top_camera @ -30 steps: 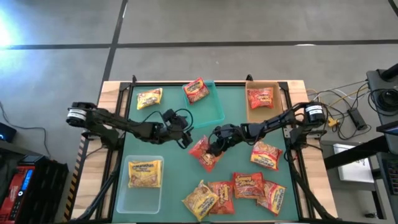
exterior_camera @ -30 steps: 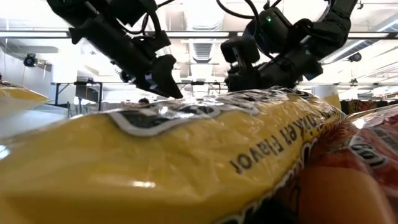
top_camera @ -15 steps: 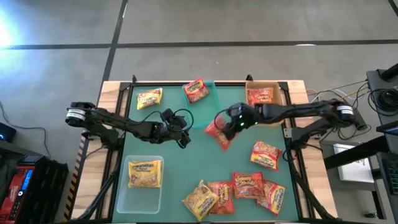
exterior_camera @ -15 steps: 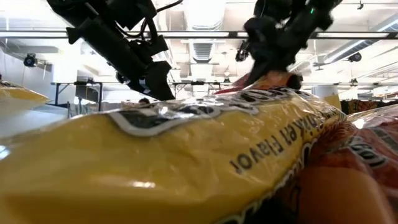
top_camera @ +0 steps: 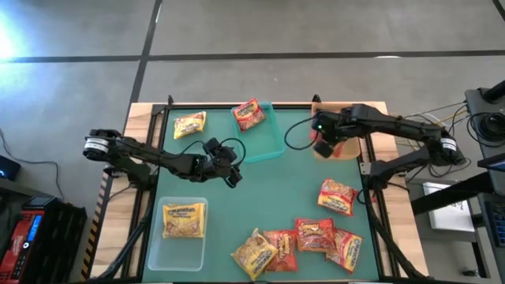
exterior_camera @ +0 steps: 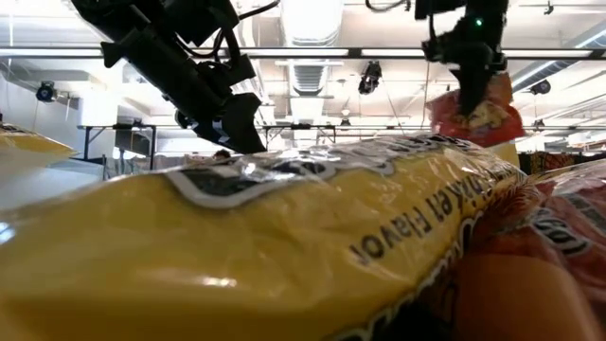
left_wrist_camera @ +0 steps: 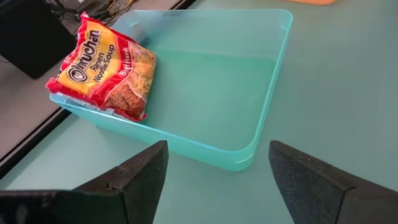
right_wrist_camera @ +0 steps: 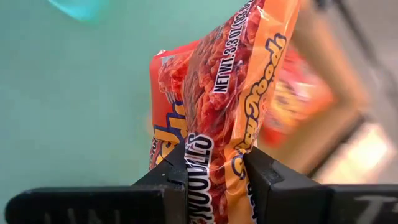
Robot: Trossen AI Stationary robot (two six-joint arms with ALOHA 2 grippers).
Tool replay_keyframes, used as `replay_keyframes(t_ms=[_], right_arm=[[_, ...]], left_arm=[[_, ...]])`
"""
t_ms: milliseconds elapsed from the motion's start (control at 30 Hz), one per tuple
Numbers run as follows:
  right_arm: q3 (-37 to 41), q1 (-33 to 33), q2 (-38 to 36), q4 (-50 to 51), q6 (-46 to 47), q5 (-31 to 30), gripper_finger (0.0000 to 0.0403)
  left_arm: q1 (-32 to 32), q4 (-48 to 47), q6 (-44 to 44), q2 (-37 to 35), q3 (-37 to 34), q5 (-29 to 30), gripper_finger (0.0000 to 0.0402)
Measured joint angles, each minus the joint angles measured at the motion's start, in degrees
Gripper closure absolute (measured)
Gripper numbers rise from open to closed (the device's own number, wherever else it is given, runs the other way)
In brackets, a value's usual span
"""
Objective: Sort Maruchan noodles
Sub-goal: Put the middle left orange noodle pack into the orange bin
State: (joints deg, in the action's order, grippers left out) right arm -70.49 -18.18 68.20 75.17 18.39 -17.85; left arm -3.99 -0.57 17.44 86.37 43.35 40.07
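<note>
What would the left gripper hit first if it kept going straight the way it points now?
Probably the near wall of the teal bin, straight ahead of the open left gripper. A red noodle packet sits on its far corner, off that line. Depth is hard to judge.

A lab or workshop hall: polished concrete floor (top_camera: 237, 31) around the bench (top_camera: 142, 114), exposed ceiling ducts (exterior_camera: 312, 71) and strip lights overhead, loose cables (top_camera: 430, 126) and electronic gear (top_camera: 489, 118) beside the rig.
</note>
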Motion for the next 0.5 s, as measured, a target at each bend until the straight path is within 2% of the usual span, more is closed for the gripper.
replay_keyframes(t_ms=[133,267,500], right_arm=[[1.23,-3.22,0.0,1.68,-10.41,-5.45,0.0331],[3.26,-5.66,0.07,-0.07,-20.46,-6.05,0.0329],[10.4,-9.32,0.13,-5.32,-26.96,-6.21,0.0328]], left_arm=[[0.0,0.01,-0.16,0.0,0.0,0.01,0.0139],[0.0,0.01,-0.39,0.02,0.0,0.01,0.0139],[0.0,0.01,-0.41,0.02,0.0,0.01,0.0139]])
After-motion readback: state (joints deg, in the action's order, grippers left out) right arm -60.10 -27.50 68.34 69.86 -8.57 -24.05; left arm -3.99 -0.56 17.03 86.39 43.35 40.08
